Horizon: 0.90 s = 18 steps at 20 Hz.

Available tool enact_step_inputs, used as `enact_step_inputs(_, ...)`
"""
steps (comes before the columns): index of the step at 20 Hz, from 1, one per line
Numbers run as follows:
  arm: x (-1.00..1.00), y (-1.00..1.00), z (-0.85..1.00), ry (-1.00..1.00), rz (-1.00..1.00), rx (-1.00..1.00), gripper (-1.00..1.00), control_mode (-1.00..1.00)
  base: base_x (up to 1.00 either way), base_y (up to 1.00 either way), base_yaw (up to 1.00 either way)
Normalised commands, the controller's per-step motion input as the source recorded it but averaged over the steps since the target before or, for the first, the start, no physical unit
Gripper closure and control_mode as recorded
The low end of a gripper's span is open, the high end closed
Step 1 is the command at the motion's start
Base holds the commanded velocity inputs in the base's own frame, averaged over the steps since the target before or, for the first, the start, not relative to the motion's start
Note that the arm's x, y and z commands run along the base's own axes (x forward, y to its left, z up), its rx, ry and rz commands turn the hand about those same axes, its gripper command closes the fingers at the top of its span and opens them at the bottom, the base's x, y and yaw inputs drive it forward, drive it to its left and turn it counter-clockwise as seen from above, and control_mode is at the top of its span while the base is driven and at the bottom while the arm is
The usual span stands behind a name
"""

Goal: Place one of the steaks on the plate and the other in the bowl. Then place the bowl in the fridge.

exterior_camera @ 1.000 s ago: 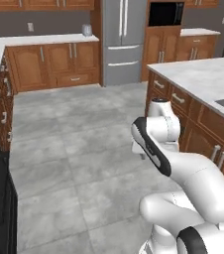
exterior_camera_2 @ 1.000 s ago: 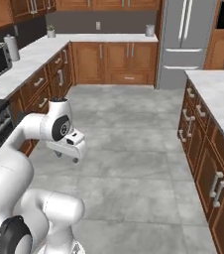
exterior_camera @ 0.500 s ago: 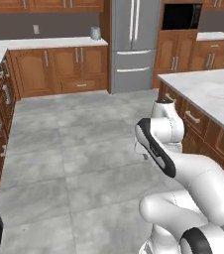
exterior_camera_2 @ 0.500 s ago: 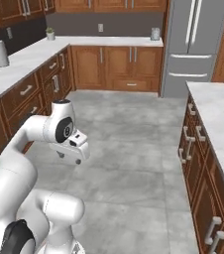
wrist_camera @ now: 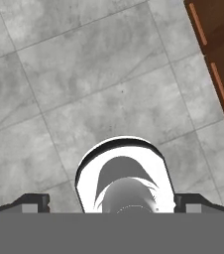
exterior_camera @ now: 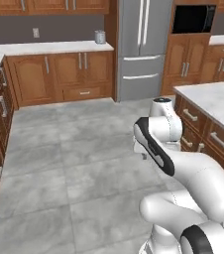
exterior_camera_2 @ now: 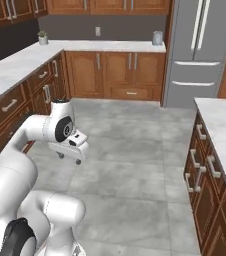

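The fridge (exterior_camera: 141, 49), tall and grey with its doors shut, stands at the far wall; in the right base view the fridge (exterior_camera_2: 200, 50) is at the upper right. My gripper (exterior_camera_2: 70, 157) hangs folded close to the arm, pointing down at the grey tile floor (wrist_camera: 109, 84). In the hand view the gripper (wrist_camera: 113, 203) is open, its fingertips (wrist_camera: 32, 202) set wide apart with nothing between them. In the left base view the gripper (exterior_camera: 140, 153) sits low beside the arm's elbow. The steaks, the plate and the bowl are out of view.
Wooden cabinets under a white counter (exterior_camera_2: 15, 65) run along the left and back walls. An island counter (exterior_camera: 213, 99) with drawers is close on the right. A metal canister (exterior_camera: 100, 36) stands on the back counter, and a built-in microwave (exterior_camera: 193, 19) is right of the fridge.
The whole picture has shifted: the base has driven forward across the floor and the fridge looks nearer. The stove at the left has dropped out of view. The arm keeps its folded pose.
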Motion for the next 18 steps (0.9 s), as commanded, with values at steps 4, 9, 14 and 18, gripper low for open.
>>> enact_step_inputs(4,0.0,0.0,0.0,0.0,0.0,0.0,-1.0,1.0,1.0,0.0,0.0)
enact_step_inputs(9,0.0,0.0,0.0,0.0,0.0,0.0,-1.0,1.0,1.0,0.0,0.0)
enact_step_inputs(14,0.0,0.0,0.0,0.0,0.0,0.0,-1.0,1.0,1.0,0.0,-0.01)
enact_step_inputs(18,0.0,0.0,0.0,0.0,0.0,0.0,-1.0,1.0,1.0,0.0,-0.04)
